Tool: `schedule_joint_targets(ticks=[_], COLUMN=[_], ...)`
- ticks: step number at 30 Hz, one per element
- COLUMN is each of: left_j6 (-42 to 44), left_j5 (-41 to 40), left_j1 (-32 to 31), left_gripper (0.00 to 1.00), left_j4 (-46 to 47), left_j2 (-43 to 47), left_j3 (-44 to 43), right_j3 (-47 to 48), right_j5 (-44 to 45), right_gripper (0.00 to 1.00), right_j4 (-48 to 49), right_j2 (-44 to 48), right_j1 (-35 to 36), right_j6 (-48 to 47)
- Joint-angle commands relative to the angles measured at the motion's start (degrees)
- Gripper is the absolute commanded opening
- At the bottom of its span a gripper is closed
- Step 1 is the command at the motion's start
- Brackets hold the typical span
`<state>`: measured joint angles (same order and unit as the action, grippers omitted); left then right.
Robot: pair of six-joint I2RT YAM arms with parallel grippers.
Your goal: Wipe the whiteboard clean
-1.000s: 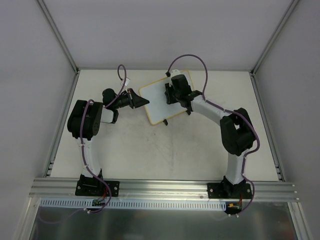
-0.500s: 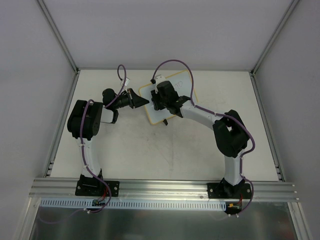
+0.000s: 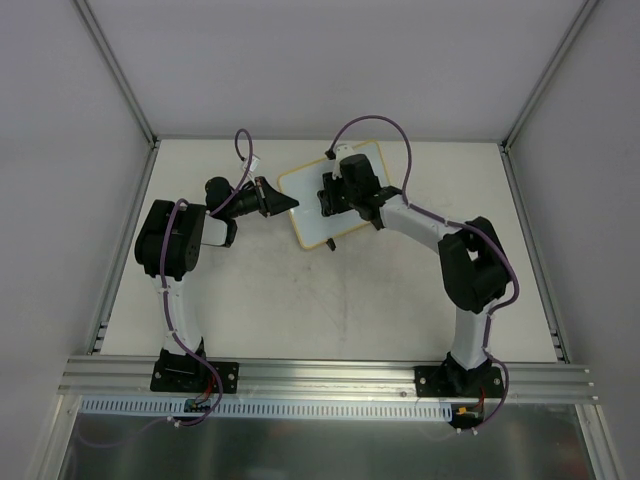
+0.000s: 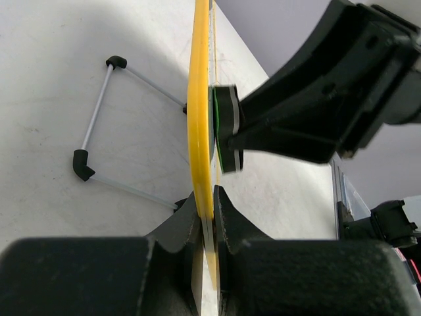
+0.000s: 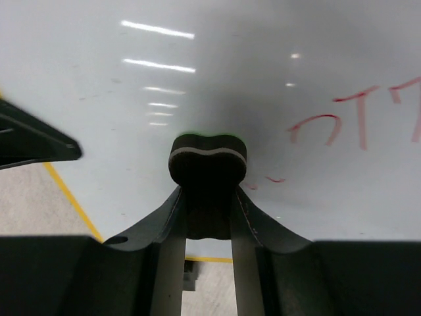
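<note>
Whiteboard: the whiteboard (image 3: 305,212) sits toward the far middle of the worktop (image 3: 250,300), turned at an angle, between the two arms. From the left wrist it shows edge-on as a yellow rim (image 4: 199,118).
Left pincer: the left pincer (image 3: 288,203) reaches in from the left and is clamped on the board's near-left rim; the close view has the two fingers (image 4: 207,197) pressed together on either side of the yellow edge.
Right pincer: the right pincer (image 3: 333,195) hangs over the white face, its fingers (image 5: 208,187) closed tight on a small dark eraser (image 5: 208,158).
Eraser: its pad looks pressed flat against the board's face (image 4: 227,128), roughly opposite the stand side.
Writing: red marks (image 5: 316,125) lie on the board (image 5: 230,79) just right of the eraser; the part to its left looks clean, with only lamp glare.
Stand: a thin wire stand (image 4: 99,118) with black corner caps runs out from the board's back and rests on the worktop.
</note>
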<state>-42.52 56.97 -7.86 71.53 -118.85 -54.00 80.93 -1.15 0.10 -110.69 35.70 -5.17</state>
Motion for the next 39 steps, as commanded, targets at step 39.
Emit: schedule_joint_targets(ticks=[39], left_j6=[7.72], left_j5=[4.03], left_j1=[-0.84], left_gripper=[0.00], left_j4=[11.18], left_j2=[-0.42], left_j3=[-1.46], right_j3=[3.54], right_j5=[2.82], right_gripper=[0.00], right_j4=[0.60], right_j2=[-2.33], right_j1=[8.42], right_j6=[1.04])
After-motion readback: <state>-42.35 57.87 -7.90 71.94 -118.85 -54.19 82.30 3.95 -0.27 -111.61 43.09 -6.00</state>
